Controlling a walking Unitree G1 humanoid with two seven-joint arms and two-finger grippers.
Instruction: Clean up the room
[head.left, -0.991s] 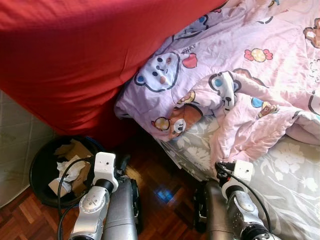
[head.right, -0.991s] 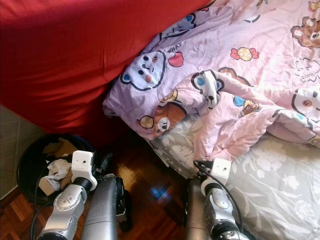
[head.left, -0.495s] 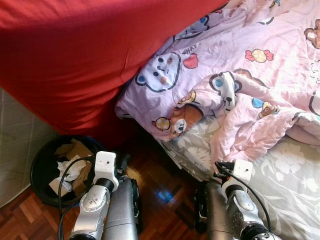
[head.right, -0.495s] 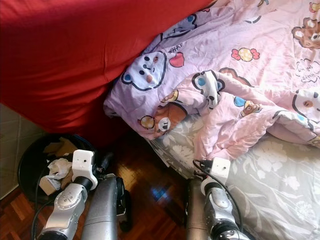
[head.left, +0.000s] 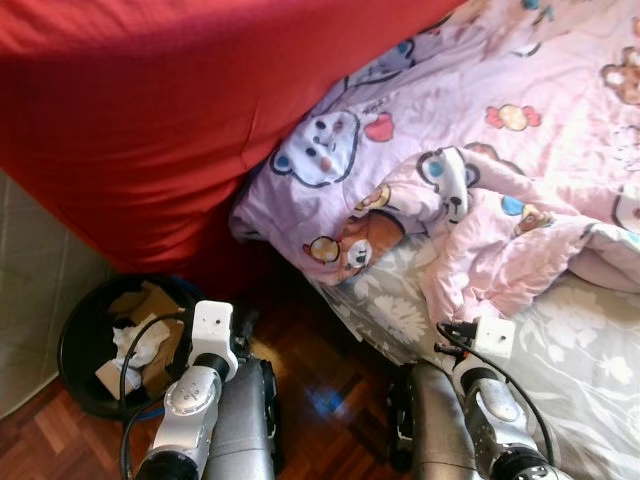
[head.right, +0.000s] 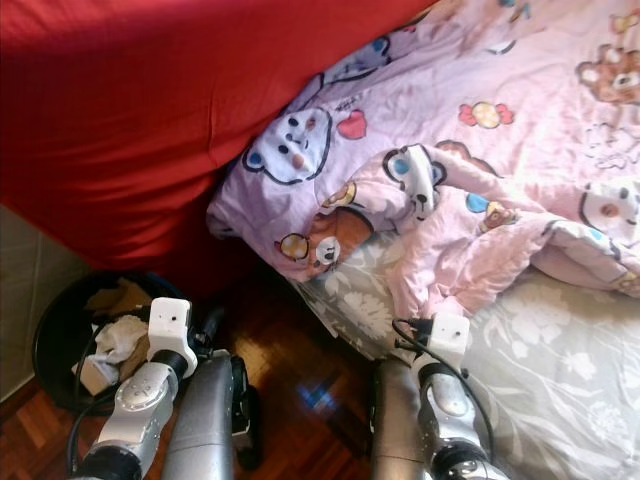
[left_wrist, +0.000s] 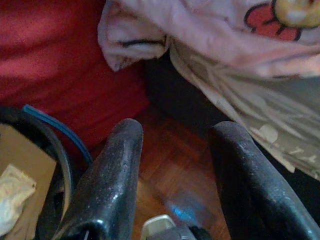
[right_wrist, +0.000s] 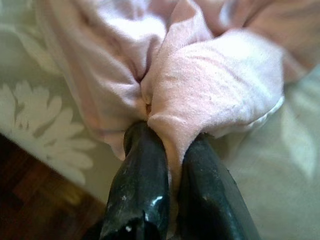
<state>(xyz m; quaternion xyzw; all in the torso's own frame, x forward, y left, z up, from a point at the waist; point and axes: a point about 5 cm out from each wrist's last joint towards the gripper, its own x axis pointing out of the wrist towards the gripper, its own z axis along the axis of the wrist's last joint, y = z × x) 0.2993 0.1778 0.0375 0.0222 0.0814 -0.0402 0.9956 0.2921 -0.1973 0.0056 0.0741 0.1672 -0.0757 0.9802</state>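
Hardly anything had moved since the earlier frame: the whole picture had slid a touch, so it was the head camera that had shifted, while the left wrist sat a shade lower, the right a shade higher, and the pink quilt (head.left: 520, 150) kept the same folds.

The right hand (right_wrist: 167, 165) was closed on a bunched edge of that quilt, its 2 black fingers (right_wrist: 142, 185) pinched together with pink cloth squeezed between them, at the near edge of the bed (head.left: 600, 360) over the grey flowered sheet. The left hand (left_wrist: 172, 175) hung open and empty above the wooden floor (head.left: 330, 390), just right of the black bin (head.left: 75, 340), which stood at near left under the red cover (head.left: 150, 110).

From where I stood, the risk lay in that thin pinch: only a small fold was held, so a hard pull could slip the cloth free, or drag the sheet off with it. The quilt's loose corner hung over the bed edge at the left and might trail onto the floor.

By count: 1 quilt, 1 red cover, 1 bin holding several scraps of paper and card, 2 hands.
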